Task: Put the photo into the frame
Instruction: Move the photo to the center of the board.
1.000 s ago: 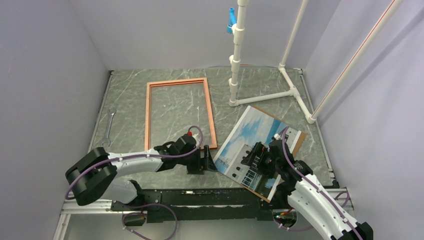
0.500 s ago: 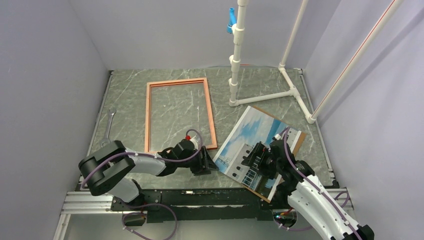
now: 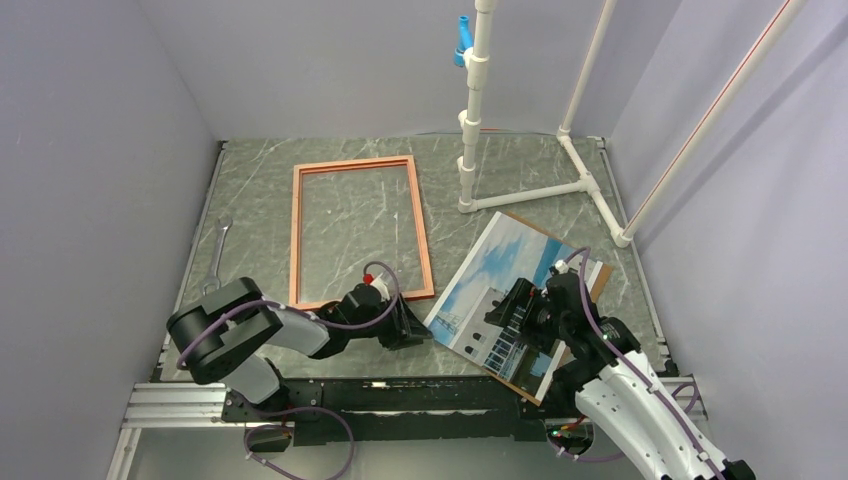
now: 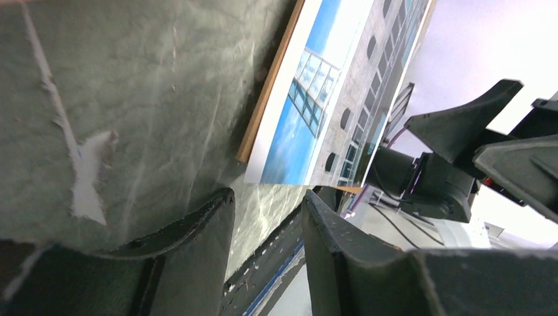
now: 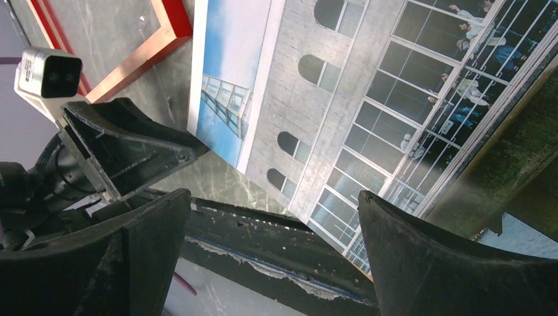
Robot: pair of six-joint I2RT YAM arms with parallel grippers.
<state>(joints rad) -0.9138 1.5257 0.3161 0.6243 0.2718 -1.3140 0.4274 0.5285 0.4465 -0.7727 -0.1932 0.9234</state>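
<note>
1. You have the frame [image 3: 296,230] lying flat, left of centre.
2. Your left gripper [image 3: 418,324] sits low by the frame's near right corner, its fingers slightly apart and empty.
3. The photo [image 3: 495,265] lies face up on a board [image 3: 598,274], right of the frame.
4. Your right gripper [image 3: 508,322] hovers over the photo's near end, fingers wide apart.

At the bottom, the left gripper [image 4: 266,201] shows two dark fingers [image 4: 197,230] a little apart, with the green marbled table [image 4: 131,85] seen in the gap. In the upper middle the photo [image 4: 329,92] lies on a brown board [image 4: 271,89]. The black right arm [image 4: 434,184] is at the right.
</note>
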